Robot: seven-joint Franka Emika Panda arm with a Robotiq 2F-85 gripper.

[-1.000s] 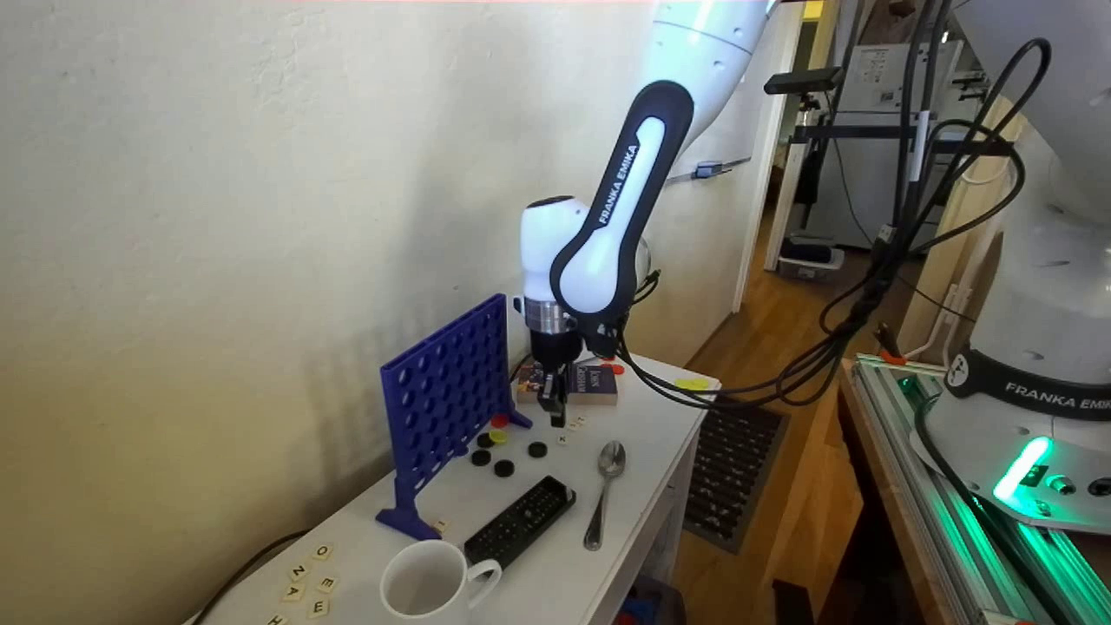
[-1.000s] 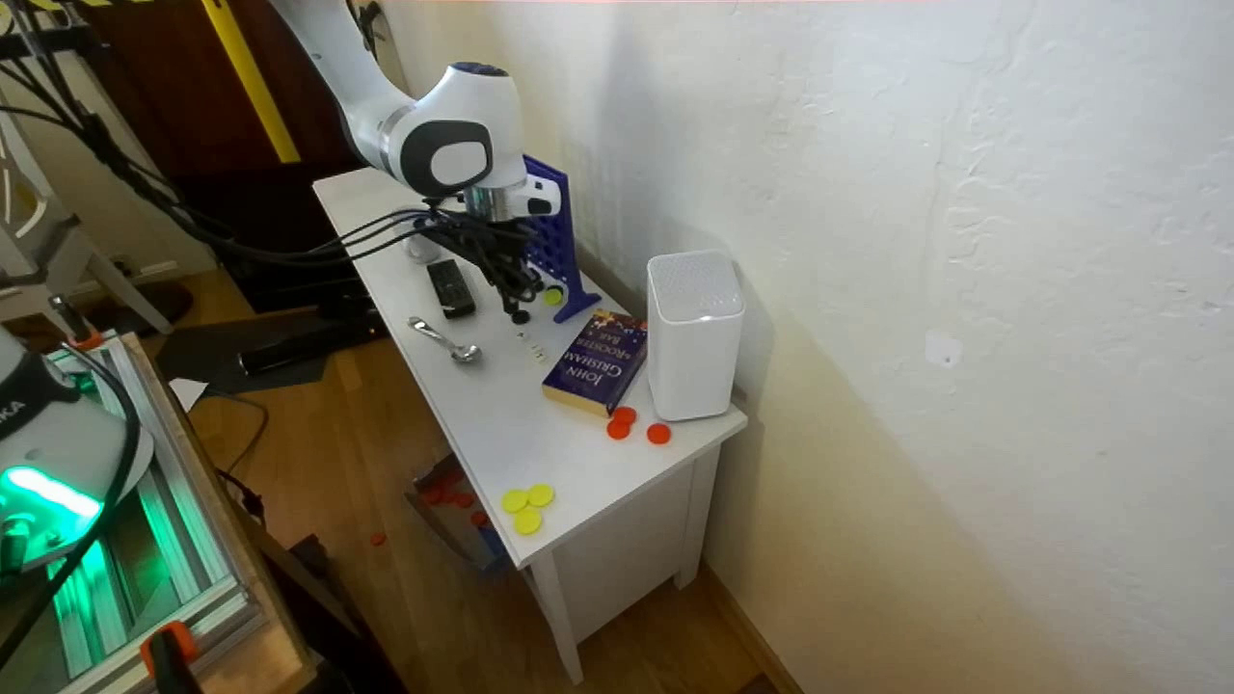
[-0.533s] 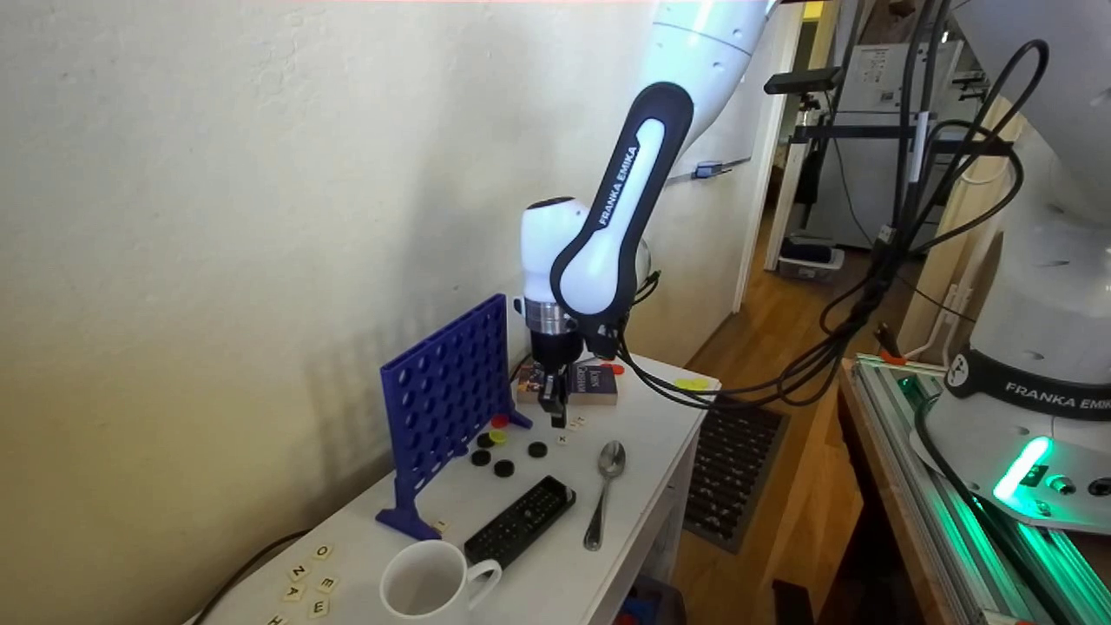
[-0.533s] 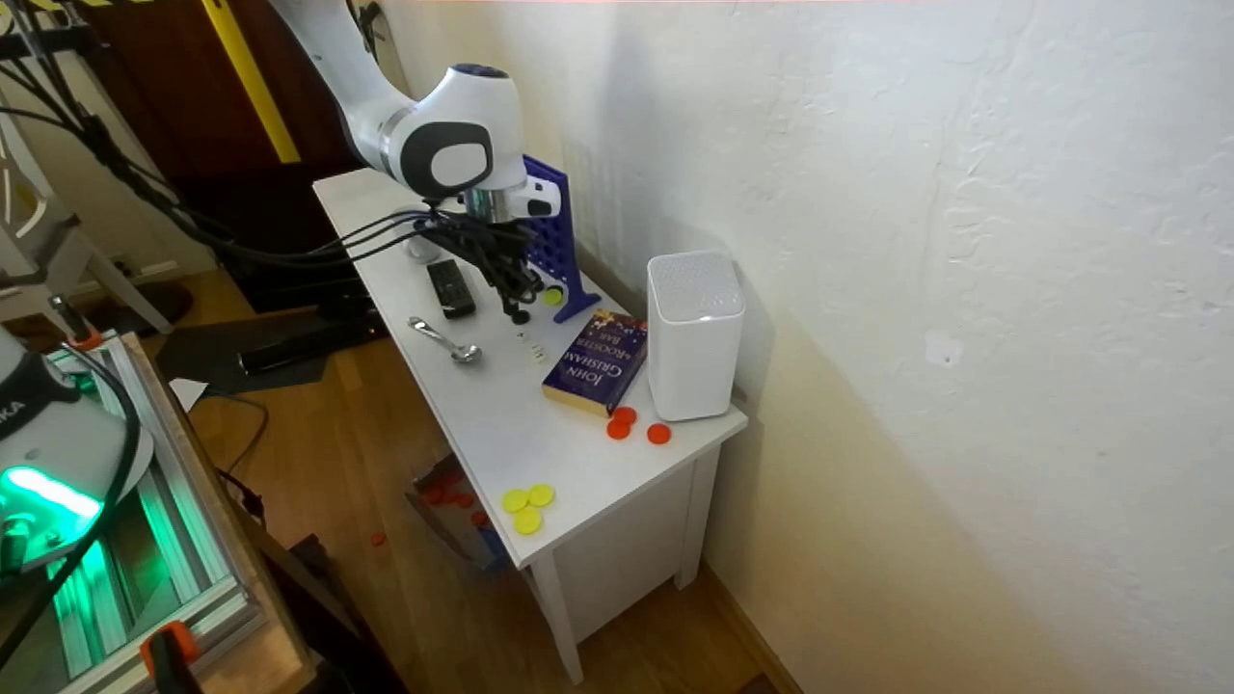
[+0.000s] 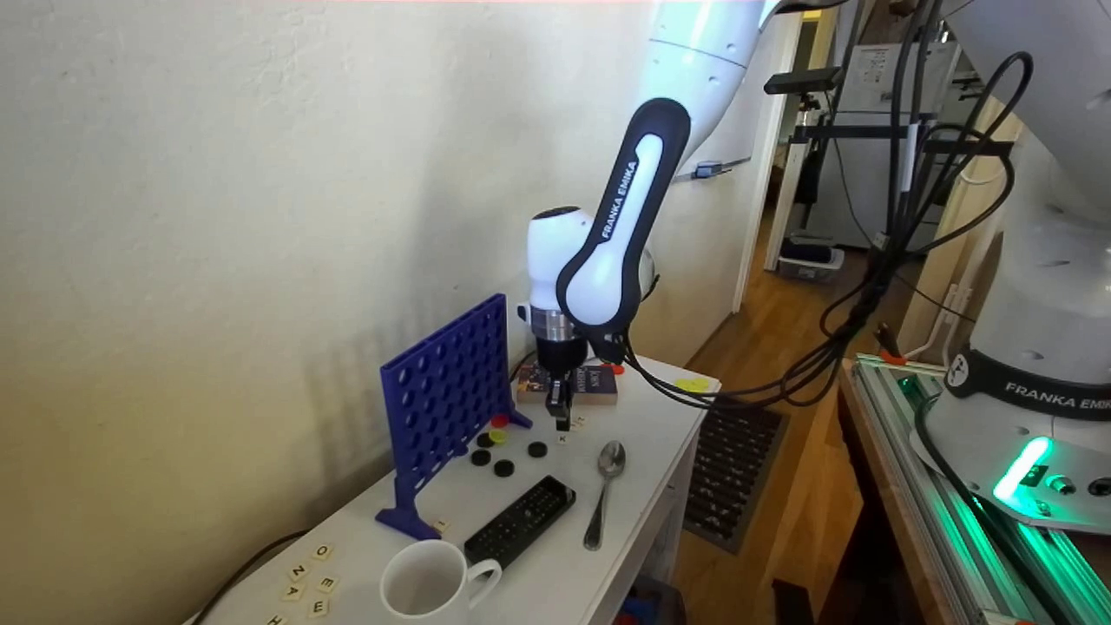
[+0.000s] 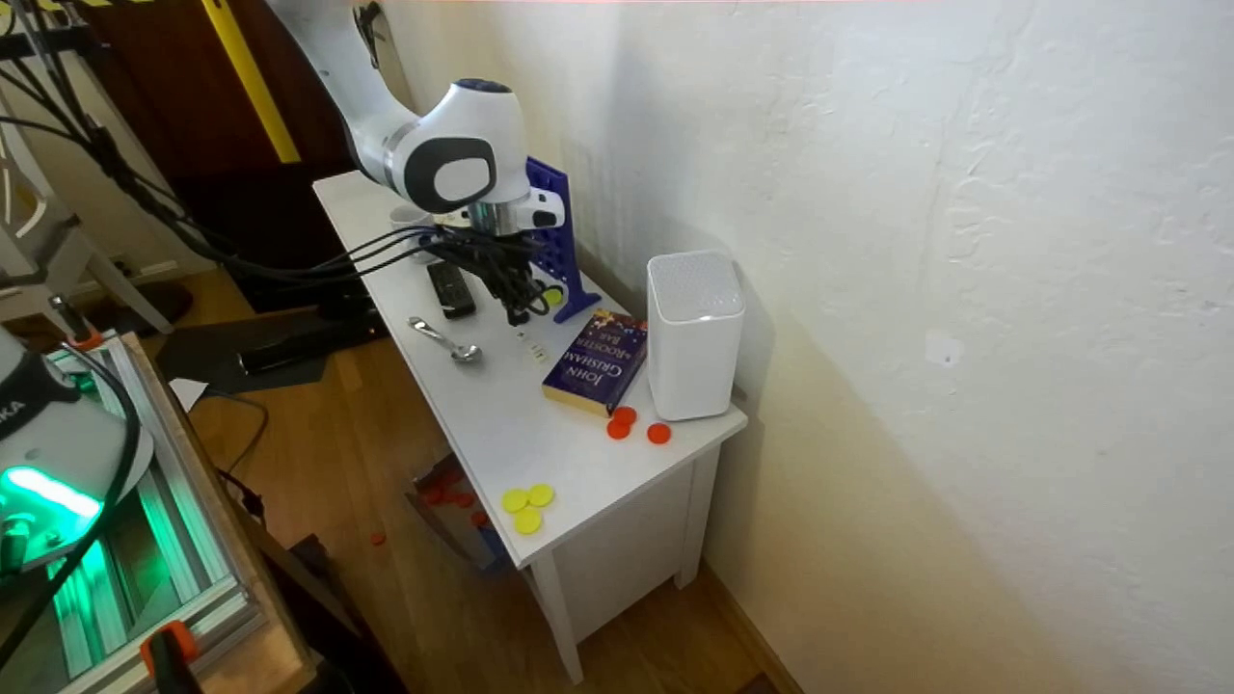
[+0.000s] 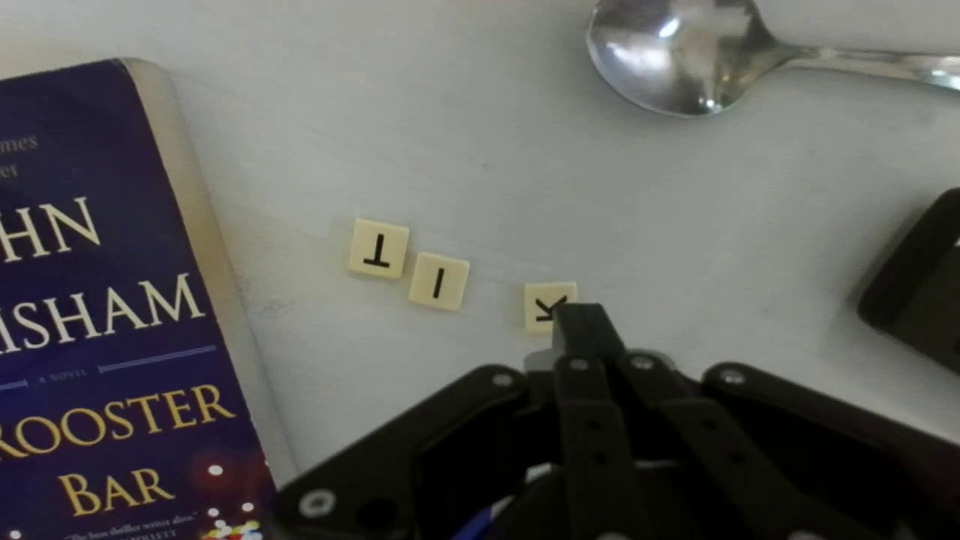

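I am bringing the pincer (image 5: 563, 424) a little lower, tips pressed together and holding nothing. I think it is getting nearer the K tile (image 7: 544, 303), which is lying just by its tips.

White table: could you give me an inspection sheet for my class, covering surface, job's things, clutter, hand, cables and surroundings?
Surface: white table, set against a wall.
Job's things: K tile, I tile and T tile, face up in a loose row.
Clutter: book, spoon, remote, mug, blue rack, white box, discs, more tiles.
Hand: shut; its tip overlaps the K tile in the wrist view, contact unclear; in its grip: nothing seen.
Cables: black, sagging towards the arm.
Surroundings: wood floor with a red disc on it.
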